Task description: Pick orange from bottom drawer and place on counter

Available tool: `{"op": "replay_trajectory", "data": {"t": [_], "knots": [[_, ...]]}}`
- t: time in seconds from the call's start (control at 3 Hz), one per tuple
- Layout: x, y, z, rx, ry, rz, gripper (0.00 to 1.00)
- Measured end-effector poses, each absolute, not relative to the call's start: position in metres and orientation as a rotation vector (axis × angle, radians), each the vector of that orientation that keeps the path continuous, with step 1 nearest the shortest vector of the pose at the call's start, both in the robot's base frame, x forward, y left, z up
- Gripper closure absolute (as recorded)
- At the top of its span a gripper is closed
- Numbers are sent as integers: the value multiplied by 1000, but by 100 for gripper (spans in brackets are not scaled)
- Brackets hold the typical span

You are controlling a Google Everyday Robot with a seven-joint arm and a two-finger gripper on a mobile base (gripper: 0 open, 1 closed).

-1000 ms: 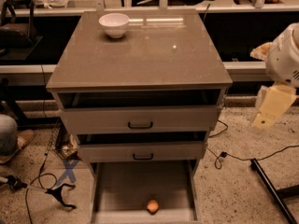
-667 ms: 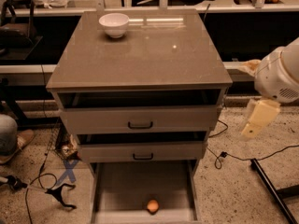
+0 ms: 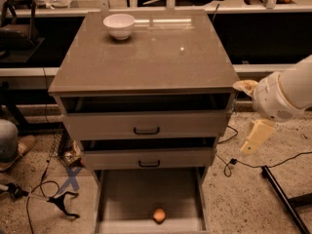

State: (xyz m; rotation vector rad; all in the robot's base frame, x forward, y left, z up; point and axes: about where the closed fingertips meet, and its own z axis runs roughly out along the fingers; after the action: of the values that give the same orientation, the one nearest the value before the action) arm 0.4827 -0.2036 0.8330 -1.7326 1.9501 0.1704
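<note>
Closest to me, the orange (image 3: 159, 215) lies on the floor of the bottom drawer (image 3: 141, 194), near the drawer's front edge and a little right of centre. The drawer is pulled well out and nothing else is in it, so I have an open drop from above. The orange is untouched.

Off to the right of the cabinet hangs the gripper (image 3: 256, 136), over the speckled floor and about level with the top drawer's front. It is clear of the cabinet's side. The gripper is fully open; it carries nothing.

What has changed in the last second is the arm. The gripper has come down and in toward the cabinet, from high at the right margin to this lower spot nearer the cabinet's right corner. Neither orange nor drawer has shifted. I read this as the start of the reach. The gripper is still well apart from the fruit, and has to drop further and swing left in front of the drawer fronts.

Above the open tray, the middle drawer (image 3: 148, 159) and top drawer (image 3: 146, 126) each stand slightly ajar, so I would watch their fronts on the way down.

Farther back, the tabletop (image 3: 146, 57) is mostly bare, with a white bowl (image 3: 119, 25) near its far left corner.
</note>
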Motion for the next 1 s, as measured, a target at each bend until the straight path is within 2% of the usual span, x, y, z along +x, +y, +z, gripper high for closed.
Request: {"op": "replay_trajectory", "data": {"t": [0.67,1.0], "knots": [[476,-218,768,-1711,1923,236,0],[477,-214,700,-1707,1841,356,0]]}}
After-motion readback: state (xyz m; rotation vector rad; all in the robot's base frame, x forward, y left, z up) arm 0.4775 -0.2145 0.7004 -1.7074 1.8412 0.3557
